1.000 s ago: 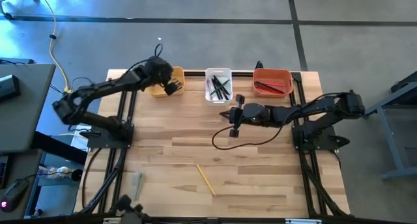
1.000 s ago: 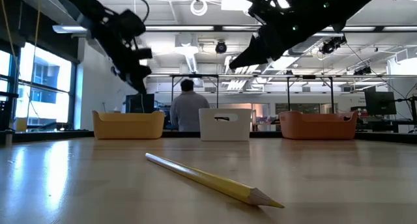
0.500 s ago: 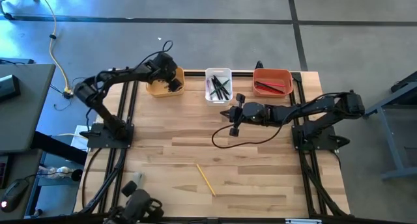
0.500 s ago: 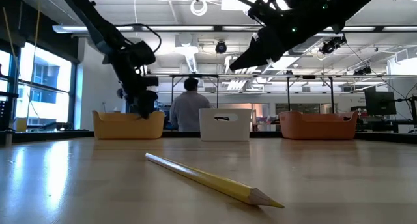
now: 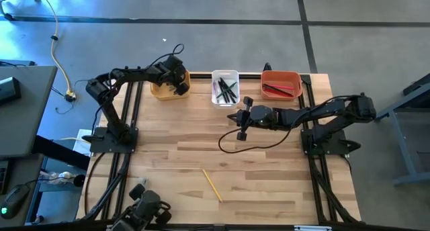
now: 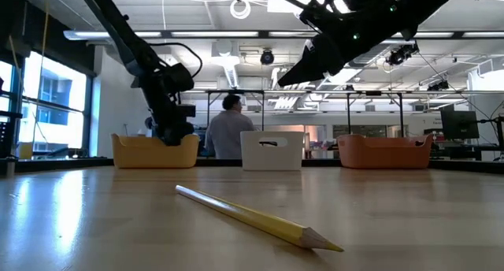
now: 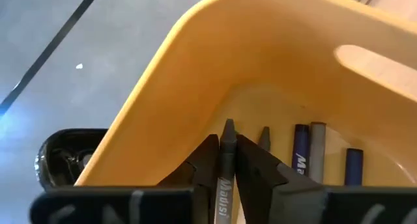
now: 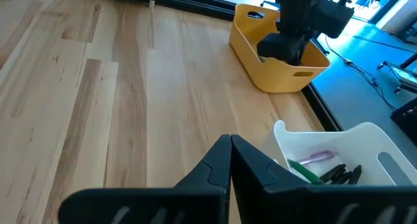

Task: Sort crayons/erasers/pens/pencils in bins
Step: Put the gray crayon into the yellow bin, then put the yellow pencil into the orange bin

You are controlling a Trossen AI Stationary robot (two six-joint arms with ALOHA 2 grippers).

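With the left gripper [image 7: 225, 160] lowered inside the yellow-orange rounded plastic bin [image 5: 161, 90], fingers narrowly pinching 1 dark grey wax crayon [image 7: 226, 168], part them fully before lifting clear, while the right gripper [image 5: 234, 117], shut and empty, waits near the white bin [image 5: 216, 75].

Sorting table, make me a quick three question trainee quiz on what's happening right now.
1. True or false: the left tool is inside the white bin.
2. What lies loose on the wooden table, nearest the low camera?
A. a yellow pencil
B. a green pen
C. an eraser
3. What kind of item stands between the left tool's fingers?

Key:
1. False; it is in the yellow bin.
2. A.
3. A grey crayon, beside other crayons.
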